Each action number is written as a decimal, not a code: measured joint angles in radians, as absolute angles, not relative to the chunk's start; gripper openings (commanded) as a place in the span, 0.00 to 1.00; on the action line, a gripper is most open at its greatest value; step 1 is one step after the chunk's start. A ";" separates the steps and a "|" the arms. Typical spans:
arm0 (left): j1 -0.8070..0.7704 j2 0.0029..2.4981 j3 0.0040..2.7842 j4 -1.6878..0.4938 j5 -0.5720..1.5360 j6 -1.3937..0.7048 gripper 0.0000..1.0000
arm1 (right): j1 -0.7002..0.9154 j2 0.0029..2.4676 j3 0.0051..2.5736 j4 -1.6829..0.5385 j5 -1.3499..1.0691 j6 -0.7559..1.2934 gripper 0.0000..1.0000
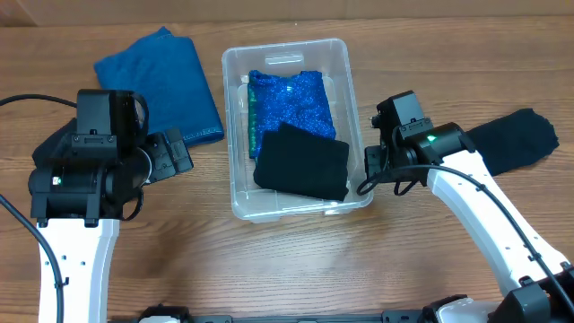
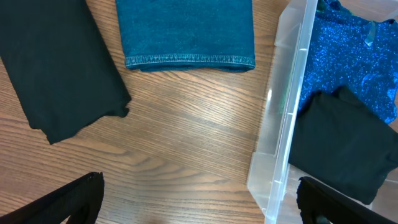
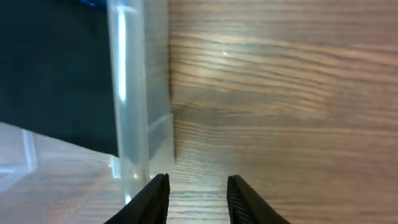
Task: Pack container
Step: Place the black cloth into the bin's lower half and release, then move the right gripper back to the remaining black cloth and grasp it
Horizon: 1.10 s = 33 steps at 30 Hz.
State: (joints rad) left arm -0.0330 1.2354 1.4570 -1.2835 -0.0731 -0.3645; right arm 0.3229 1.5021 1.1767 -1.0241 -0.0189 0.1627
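Note:
The clear container (image 1: 352,99) stands at the table's middle. It holds a sparkly blue cloth (image 1: 291,103) and a folded black cloth (image 1: 302,166). My left gripper (image 1: 175,152) is open and empty just left of the container, high over bare wood (image 2: 199,208). The container's left wall (image 2: 283,124) shows in the left wrist view. My right gripper (image 1: 370,168) is open and empty beside the container's right wall (image 3: 130,93), its fingers over the wood (image 3: 198,199).
A folded blue denim cloth (image 1: 166,81) lies at the back left, also in the left wrist view (image 2: 186,31). A black cloth (image 2: 59,74) lies left of it, hidden under my left arm from overhead. Another black cloth (image 1: 516,139) lies at the right.

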 measured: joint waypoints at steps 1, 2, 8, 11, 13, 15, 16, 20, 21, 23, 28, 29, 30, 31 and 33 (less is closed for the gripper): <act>-0.033 1.235 1.457 -1.283 -0.073 -0.364 1.00 | 0.322 1.502 1.177 -1.006 -0.037 0.146 0.54; -0.033 1.235 1.457 -1.283 -0.073 -0.364 1.00 | 0.322 1.502 1.177 -0.999 -0.049 0.133 0.59; -0.033 1.235 1.457 -1.284 -0.073 -0.364 1.00 | 0.083 1.495 1.189 -0.892 0.163 0.439 1.00; -0.033 1.236 1.457 -1.283 -0.073 -0.364 1.00 | -0.309 1.492 1.213 -0.734 0.059 0.496 1.00; -0.033 1.236 1.457 -1.283 -0.075 -0.364 1.00 | -0.467 1.543 1.217 -0.710 -0.041 0.497 1.00; -0.033 1.236 1.457 -1.283 -0.076 -0.364 1.00 | -0.567 1.634 1.217 -0.706 -0.102 0.494 1.00; -0.033 1.236 1.457 -1.284 -0.076 -0.364 1.00 | -0.607 1.698 1.217 -0.691 -0.133 0.485 1.00; -0.033 1.236 1.457 -1.283 -0.076 -0.364 1.00 | -0.669 1.879 1.217 -0.608 -0.203 0.434 1.00; -0.033 1.236 1.457 -1.283 -0.076 -0.364 1.00 | -0.669 1.913 1.217 -0.565 -0.212 0.418 0.95; -0.033 1.236 1.457 -1.283 -0.076 -0.364 1.00 | -0.668 1.947 1.223 -0.524 -0.233 0.406 0.43; -0.033 1.236 1.457 -1.283 -0.076 -0.364 1.00 | -0.675 2.001 1.232 -0.478 -0.281 0.398 0.04; -0.033 1.237 1.457 -1.283 -0.076 -0.364 1.00 | -0.675 2.001 1.232 -0.474 -0.298 0.394 0.04; -0.033 1.237 1.457 -1.283 -0.076 -0.364 1.00 | -0.674 2.004 1.232 -0.471 -0.346 0.390 0.04; -0.033 1.237 1.457 -1.283 -0.076 -0.364 1.00 | -0.673 2.004 1.232 -0.472 -0.380 0.379 0.04; -0.033 1.237 1.457 -1.284 -0.076 -0.364 1.00 | -0.672 1.996 1.235 -0.493 -0.467 0.356 0.04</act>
